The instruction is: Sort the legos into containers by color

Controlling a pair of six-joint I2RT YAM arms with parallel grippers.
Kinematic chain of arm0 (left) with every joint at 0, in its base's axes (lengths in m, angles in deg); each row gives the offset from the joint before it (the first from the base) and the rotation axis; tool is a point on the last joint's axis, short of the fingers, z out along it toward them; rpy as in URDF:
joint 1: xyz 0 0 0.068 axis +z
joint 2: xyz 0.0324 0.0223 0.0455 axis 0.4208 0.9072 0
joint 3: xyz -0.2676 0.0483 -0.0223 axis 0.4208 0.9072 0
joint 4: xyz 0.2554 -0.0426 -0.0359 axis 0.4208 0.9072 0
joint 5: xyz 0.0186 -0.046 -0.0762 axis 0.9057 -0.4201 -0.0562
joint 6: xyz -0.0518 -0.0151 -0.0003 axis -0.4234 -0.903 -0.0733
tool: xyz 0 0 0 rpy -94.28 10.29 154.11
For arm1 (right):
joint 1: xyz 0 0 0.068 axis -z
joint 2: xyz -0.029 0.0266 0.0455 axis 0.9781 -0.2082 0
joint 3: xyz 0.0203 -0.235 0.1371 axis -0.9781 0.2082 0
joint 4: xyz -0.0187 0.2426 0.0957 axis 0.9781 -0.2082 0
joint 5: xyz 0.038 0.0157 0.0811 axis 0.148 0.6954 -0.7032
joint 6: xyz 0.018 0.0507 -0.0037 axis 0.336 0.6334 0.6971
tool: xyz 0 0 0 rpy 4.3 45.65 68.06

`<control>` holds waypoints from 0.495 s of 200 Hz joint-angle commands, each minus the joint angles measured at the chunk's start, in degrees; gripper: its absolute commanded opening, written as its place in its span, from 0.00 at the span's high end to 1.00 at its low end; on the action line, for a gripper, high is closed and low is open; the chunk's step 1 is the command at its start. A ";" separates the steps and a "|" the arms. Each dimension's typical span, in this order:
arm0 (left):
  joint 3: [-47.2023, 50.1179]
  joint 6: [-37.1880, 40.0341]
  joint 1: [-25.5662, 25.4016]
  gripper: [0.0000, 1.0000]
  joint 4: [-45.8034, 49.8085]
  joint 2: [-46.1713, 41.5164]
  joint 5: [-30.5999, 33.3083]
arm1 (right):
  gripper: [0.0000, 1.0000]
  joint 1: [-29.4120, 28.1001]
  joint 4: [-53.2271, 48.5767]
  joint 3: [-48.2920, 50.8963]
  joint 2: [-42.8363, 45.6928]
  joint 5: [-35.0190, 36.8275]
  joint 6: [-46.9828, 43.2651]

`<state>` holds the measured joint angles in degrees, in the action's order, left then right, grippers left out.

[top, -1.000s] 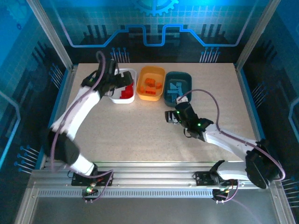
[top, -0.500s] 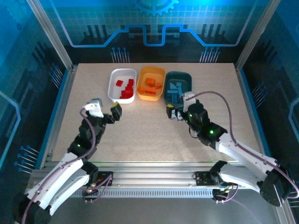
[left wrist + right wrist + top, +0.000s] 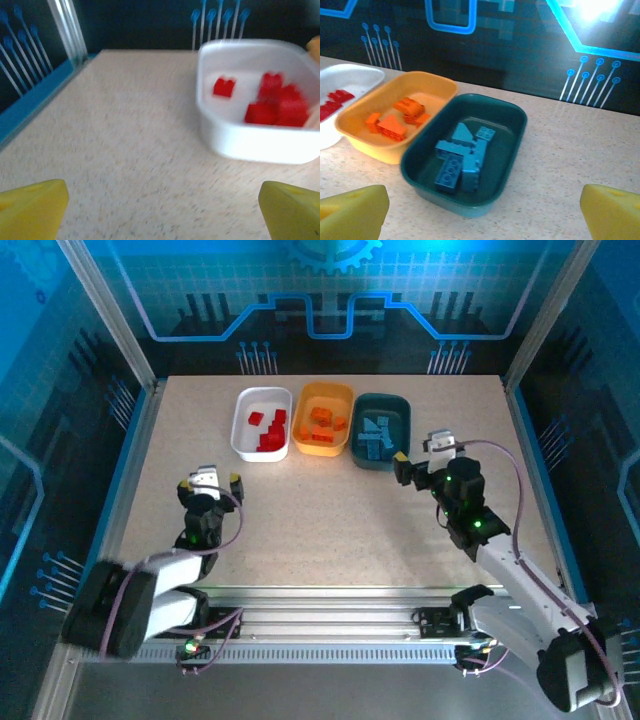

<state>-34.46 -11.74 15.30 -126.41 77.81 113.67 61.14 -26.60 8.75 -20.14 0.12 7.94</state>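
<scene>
Ahead of open left gripper [image 3: 162, 210], white tub [image 3: 250, 145] with red legos [image 3: 275, 105], open right gripper [image 3: 485, 212] facing teal tub [image 3: 465, 204]

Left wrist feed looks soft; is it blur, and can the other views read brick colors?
Left wrist: yes, smeared; the white tub and its red bricks have fuzzy edges. Right wrist: sharper, blue bricks in the teal tub show studs; bright glare top right. Top external: blue-tinted, colors readable.
</scene>
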 commanded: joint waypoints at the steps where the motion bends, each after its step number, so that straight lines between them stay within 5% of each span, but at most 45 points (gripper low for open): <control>1: -0.19 -0.03 1.35 0.01 -25.26 14.82 -0.10 | 0.00 5.66 8.95 7.27 0.44 -8.32 -6.93; 20: -5.61 1.19 2.60 0.01 -11.88 13.01 -9.43 | 0.00 11.47 14.85 12.51 -0.46 -10.07 -5.54; 32: -7.46 0.68 4.36 0.01 -11.72 16.60 -12.59 | 0.00 14.94 18.29 14.26 -1.68 -13.14 -2.61; 61: -10.18 -4.20 9.36 0.01 -5.81 15.92 -16.15 | 0.00 16.49 29.02 16.12 -9.67 -15.65 -0.58; 99: -12.46 -4.40 9.41 0.01 -1.04 15.68 -16.32 | 0.00 16.84 37.53 15.99 -21.10 -14.10 0.06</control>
<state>-45.54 -14.78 24.55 -130.13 93.83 100.49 77.03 1.03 24.40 -37.56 -13.41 6.34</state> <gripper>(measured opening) 0.990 0.997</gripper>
